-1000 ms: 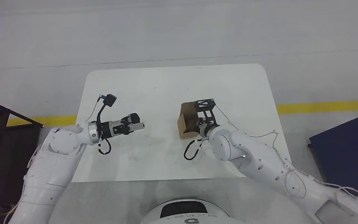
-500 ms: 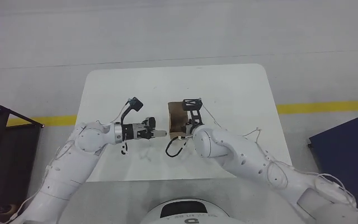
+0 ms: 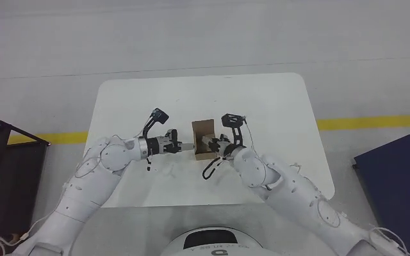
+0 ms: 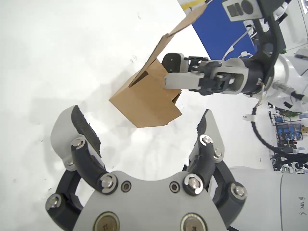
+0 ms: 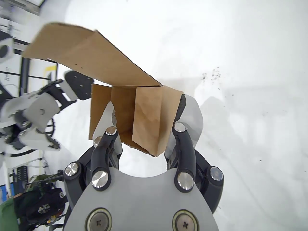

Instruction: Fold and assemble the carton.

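A small brown carton (image 3: 204, 136) stands on the white table (image 3: 269, 102) near its middle, open, with one long flap (image 5: 79, 51) sticking up. My right gripper (image 5: 146, 114) is open around a side wall of the carton (image 5: 146, 118), one finger inside and one outside. In the left wrist view the carton (image 4: 146, 104) sits just ahead of my left gripper (image 4: 144, 131), which is open with nothing between its fingers. The right gripper (image 4: 172, 73) is open at the carton's far side there. Seen from above, the left gripper (image 3: 187, 148) is just short of the carton, opposite the right gripper (image 3: 213, 144).
Bare tabletop surrounds the carton on all sides. A yellow floor line (image 3: 365, 121) runs past the table. A blue panel (image 3: 384, 173) stands off the right edge and a black frame (image 3: 19, 160) off the left edge.
The left arm has swung right, bringing its open gripper close to the carton. The right arm has shifted the carton a little left and turned it.
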Robot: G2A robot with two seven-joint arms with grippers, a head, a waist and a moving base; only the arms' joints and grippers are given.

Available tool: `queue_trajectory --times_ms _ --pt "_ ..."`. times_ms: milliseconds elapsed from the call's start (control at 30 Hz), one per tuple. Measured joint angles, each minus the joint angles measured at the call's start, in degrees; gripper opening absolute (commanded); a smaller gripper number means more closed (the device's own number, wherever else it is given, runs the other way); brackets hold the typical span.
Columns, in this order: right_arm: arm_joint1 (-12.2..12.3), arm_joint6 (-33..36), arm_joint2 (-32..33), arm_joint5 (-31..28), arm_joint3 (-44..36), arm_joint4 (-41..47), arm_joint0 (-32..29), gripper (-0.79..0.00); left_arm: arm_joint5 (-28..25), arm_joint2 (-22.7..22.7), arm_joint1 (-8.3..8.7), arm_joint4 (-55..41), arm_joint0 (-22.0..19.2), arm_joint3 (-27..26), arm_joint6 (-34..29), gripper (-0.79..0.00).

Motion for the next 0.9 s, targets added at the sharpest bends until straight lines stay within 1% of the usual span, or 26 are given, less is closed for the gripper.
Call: queue_trajectory --times_ms 100,133,200,333,500,567,700,767,900 --pt "0.82 -1.56 3.9 -7.97 0.02 2.64 -3.8 -0.188 0.25 -0.6 0.16 1.02 0.35 0.04 0.5 0.0" --pt "1.02 -1.34 4.81 -9.69 0.2 3.08 -4.55 -0.175 0.44 -0.77 0.21 1.42 0.46 -0.06 0.69 0.0" --pt "1.34 -0.2 6.43 -12.39 0.63 3.84 -5.64 -0.185 0.78 -1.04 0.29 2.01 0.8 -0.4 1.11 0.0" --pt "1.48 1.74 7.51 -15.67 1.39 4.49 -6.18 -0.197 1.44 -0.93 0.29 3.07 1.0 -1.12 1.2 0.0" --pt "1.01 2.55 6.64 -18.96 3.09 4.76 -5.26 -0.191 2.51 0.74 -0.18 6.41 -0.08 -1.48 2.06 0.0" --pt "0.77 2.6 6.22 -20.07 3.92 5.13 -4.76 -0.172 3.11 1.44 -0.41 7.83 -0.75 -1.01 2.41 0.0" --pt "0.25 2.64 5.47 -21.83 5.34 5.67 -3.74 -0.154 3.78 2.94 -1.02 9.23 -2.11 0.57 3.59 -0.065" --pt "0.09 2.54 5.32 -22.03 5.67 5.69 -3.52 -0.157 3.88 3.43 -1.26 9.29 -2.64 1.1 3.87 -0.074" --pt "-0.22 2.63 5.19 -22.4 6.11 5.84 -3.21 -0.151 4.03 4.6 -1.79 9.3 -3.7 2.07 4.09 -0.2"
